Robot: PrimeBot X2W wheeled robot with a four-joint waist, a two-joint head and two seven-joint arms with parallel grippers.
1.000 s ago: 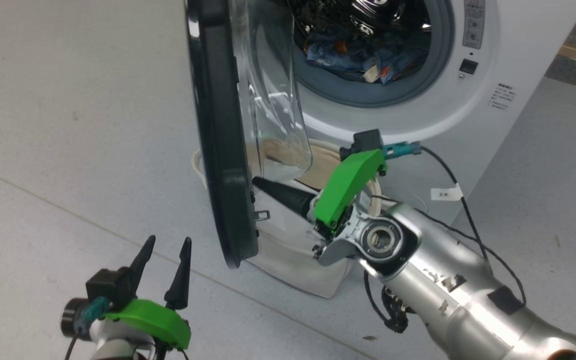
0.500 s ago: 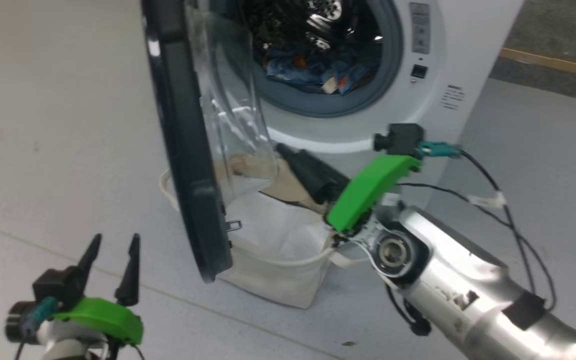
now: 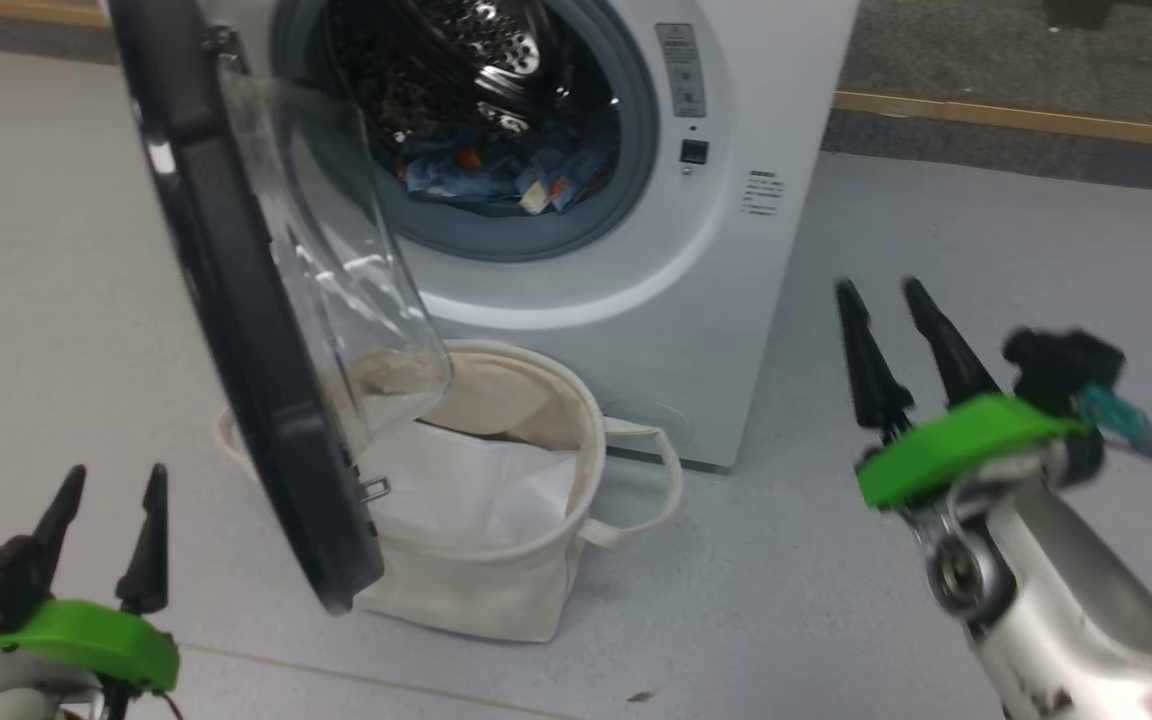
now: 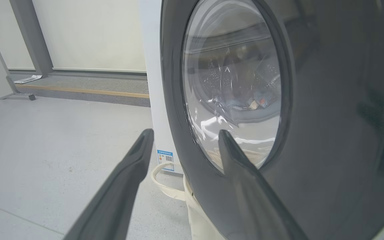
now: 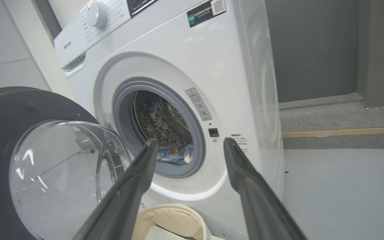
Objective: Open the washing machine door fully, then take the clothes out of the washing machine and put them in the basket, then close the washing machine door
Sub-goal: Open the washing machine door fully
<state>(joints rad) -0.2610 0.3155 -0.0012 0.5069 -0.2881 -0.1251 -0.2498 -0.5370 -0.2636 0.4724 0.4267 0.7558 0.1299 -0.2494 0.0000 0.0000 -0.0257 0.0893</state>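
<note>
The white washing machine (image 3: 726,250) (image 5: 185,53) stands ahead with its black-rimmed door (image 3: 236,330) (image 4: 328,133) (image 5: 2,133) swung open, edge-on to the head view. Blue clothes (image 3: 496,180) (image 5: 175,155) lie low in the steel drum. Under the door sits the cream basket (image 3: 496,590) (image 5: 172,220) with a white sheet inside. My left gripper (image 3: 104,480) (image 4: 185,135) is open at the lower left, close to the door's outer face. My right gripper (image 3: 878,288) (image 5: 190,141) is open and empty at the right, pointing toward the drum opening from a distance.
Grey floor surrounds the machine. A wooden strip (image 3: 1026,115) runs along the floor behind it on the right. One basket handle (image 3: 651,480) loops out toward the right. A grey frame leg (image 4: 28,50) stands at the far left in the left wrist view.
My right gripper has drawn back from beside the door over the basket to the open floor on the right, and its fingers have spread. The head camera has shifted, showing more of the machine.
</note>
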